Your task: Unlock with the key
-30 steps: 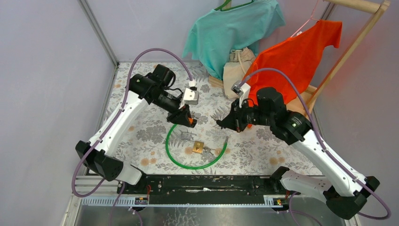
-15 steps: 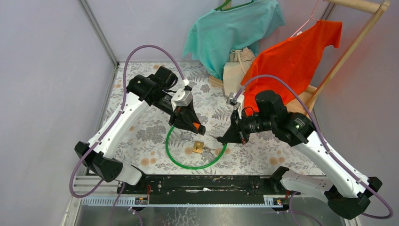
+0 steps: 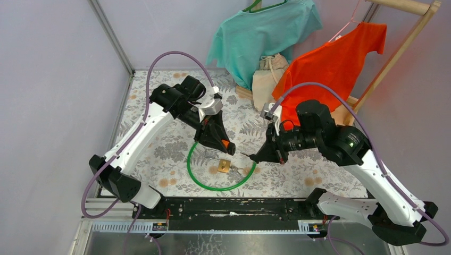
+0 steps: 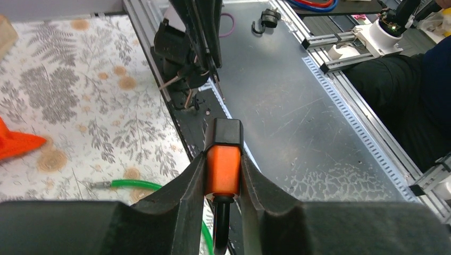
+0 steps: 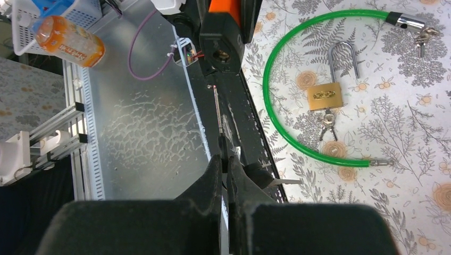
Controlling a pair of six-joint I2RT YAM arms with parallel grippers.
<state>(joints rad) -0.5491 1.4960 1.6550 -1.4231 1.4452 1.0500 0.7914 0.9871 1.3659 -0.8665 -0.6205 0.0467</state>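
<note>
Nearest of all, the green cable (image 5: pixel 274 101) curves round the near side of the padlock (image 5: pixel 325 95), both loose on the flowered counter (image 3: pixel 159 154). The padlock lies flat with its hoop apparently swung open. A small bunch of keys (image 5: pixel 327 121) touches its bottom end, on its right side. I cannot tell whether one of them is in the keyhole.

Just beyond the padlock and to its right hangs the right claw (image 5: pixel 226 159), fingers pressed together, a thin metal rod between them. If it drops like that it will only prod the keys and push them aside. It needs to open first, and a thin key lying flat is hard to pinch.

Above the padlock on its far left is the left claw (image 4: pixel 224 159), clamped on an orange block (image 4: pixel 223 170) with a black cap. I cannot tell whether the block is part of the claw. With that claw full, nothing pins the padlock, so turning a key would likely spin the whole lock instead.

The claws are also near each other and could knock together over the padlock.

Beyond the padlock, at the cable's capped end, lies a second bunch of keys (image 5: pixel 423 34). Picking that one would probably be a mistake.
</note>
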